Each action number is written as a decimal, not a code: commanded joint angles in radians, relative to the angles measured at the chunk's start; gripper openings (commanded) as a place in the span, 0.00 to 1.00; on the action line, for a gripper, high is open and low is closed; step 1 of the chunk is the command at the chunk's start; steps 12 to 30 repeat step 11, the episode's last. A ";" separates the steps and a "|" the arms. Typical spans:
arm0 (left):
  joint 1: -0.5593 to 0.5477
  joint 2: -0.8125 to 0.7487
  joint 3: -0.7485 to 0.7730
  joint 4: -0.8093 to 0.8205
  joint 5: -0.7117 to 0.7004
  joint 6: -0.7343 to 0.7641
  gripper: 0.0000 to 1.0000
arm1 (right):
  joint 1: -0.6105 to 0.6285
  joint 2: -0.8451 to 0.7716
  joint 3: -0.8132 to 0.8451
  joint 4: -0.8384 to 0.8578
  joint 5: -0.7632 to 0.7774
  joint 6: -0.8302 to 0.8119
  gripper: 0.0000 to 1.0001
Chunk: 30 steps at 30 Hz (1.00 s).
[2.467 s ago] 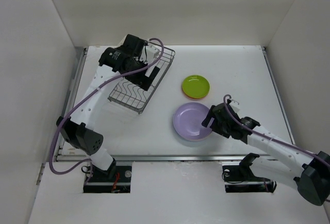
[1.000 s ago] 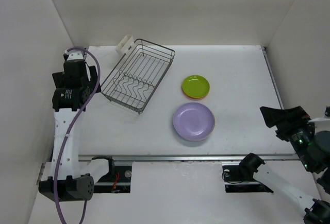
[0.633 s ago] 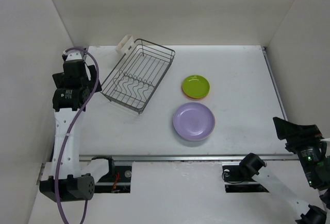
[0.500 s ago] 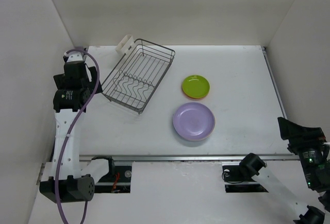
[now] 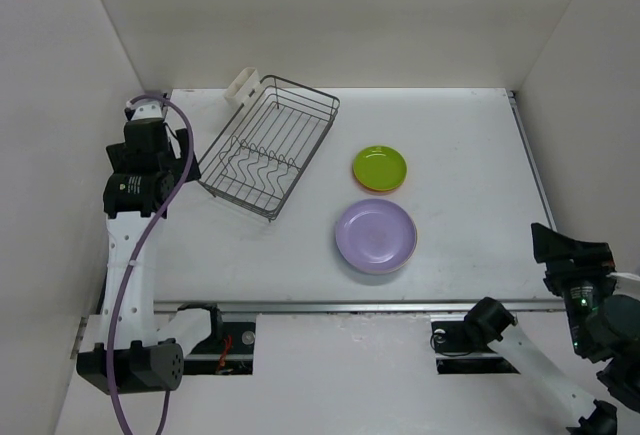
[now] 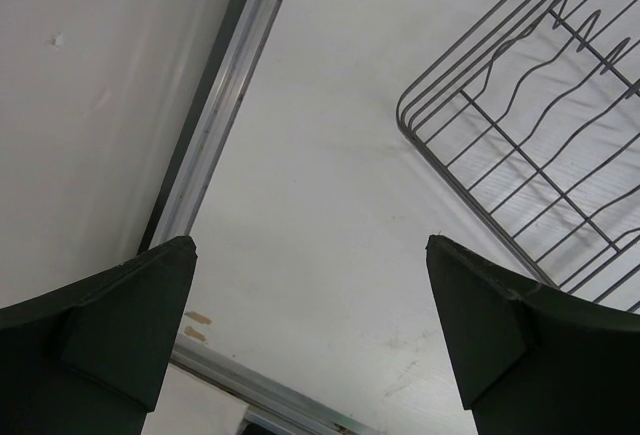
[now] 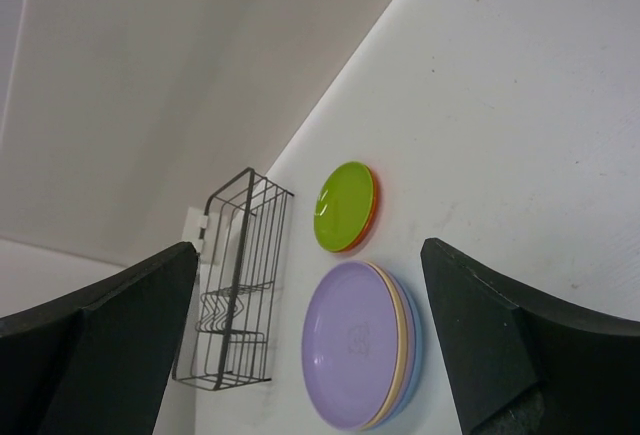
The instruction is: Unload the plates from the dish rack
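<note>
The dish rack (image 5: 268, 145) stands at the back left with no plates in it; its near corner shows in the left wrist view (image 6: 530, 145). The lavender plate (image 5: 375, 236) tops a stack at mid-table, with cream (image 7: 401, 327) and blue (image 7: 416, 340) rims beneath it. The lime-green plate (image 5: 380, 166) lies on the orange one (image 7: 373, 207) just behind that stack. My left gripper (image 6: 310, 250) is open over bare table left of the rack. Far right of the plates and raised, my right gripper (image 7: 305, 250) is open too, holding nothing.
A white caddy (image 5: 244, 84) hangs on the rack's far corner. A metal rail (image 6: 215, 115) runs along the table's left edge beside the left arm (image 5: 140, 170). White walls close in the left, back and right sides. The right arm (image 5: 585, 285) hangs past the near right corner.
The left arm has left the rack and the right arm has left the lavender plate; both drew back to the table's sides. Over the last second both arms shifted slightly.
</note>
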<state>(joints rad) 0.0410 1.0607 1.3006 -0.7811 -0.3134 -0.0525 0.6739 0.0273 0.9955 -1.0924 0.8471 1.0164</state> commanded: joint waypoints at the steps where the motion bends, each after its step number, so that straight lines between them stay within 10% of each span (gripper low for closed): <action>1: 0.005 -0.019 -0.012 0.034 0.016 0.005 0.99 | 0.000 -0.056 -0.009 0.012 0.029 0.021 1.00; 30: 0.005 -0.010 -0.021 0.034 0.037 0.005 0.99 | 0.000 -0.093 -0.018 0.012 0.038 0.031 1.00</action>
